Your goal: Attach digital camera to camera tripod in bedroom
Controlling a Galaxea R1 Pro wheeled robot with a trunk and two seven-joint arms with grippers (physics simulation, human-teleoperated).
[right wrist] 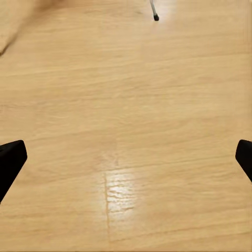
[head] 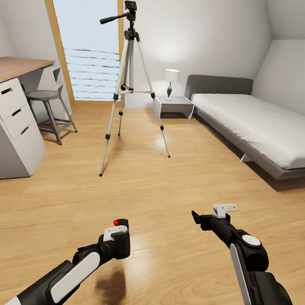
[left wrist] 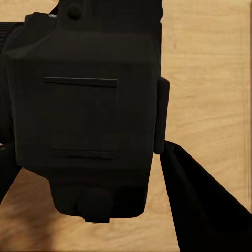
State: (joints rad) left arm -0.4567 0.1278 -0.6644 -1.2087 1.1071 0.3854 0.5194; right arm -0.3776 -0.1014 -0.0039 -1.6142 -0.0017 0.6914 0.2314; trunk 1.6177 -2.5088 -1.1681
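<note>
camera in my left gripper (head: 120,236), camera tripod (head: 125,80) ahead by the window.
my left wrist view showed the digital camera (left wrist: 86,113) clamped between the fingers (left wrist: 202,202); right gripper (right wrist: 126,157) spread wide over bare floor (right wrist: 126,94).

wood floor (head: 177,188), grey bed (head: 259,127), window (head: 85,36)

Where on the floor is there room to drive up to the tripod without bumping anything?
The light wood floor is bare from the robot up to the silver-legged camera tripod. The strip between tripod and grey-framed bed is also free. It gets crowded left of the tripod, where the grey metal stool and white drawer desk stand.
</note>
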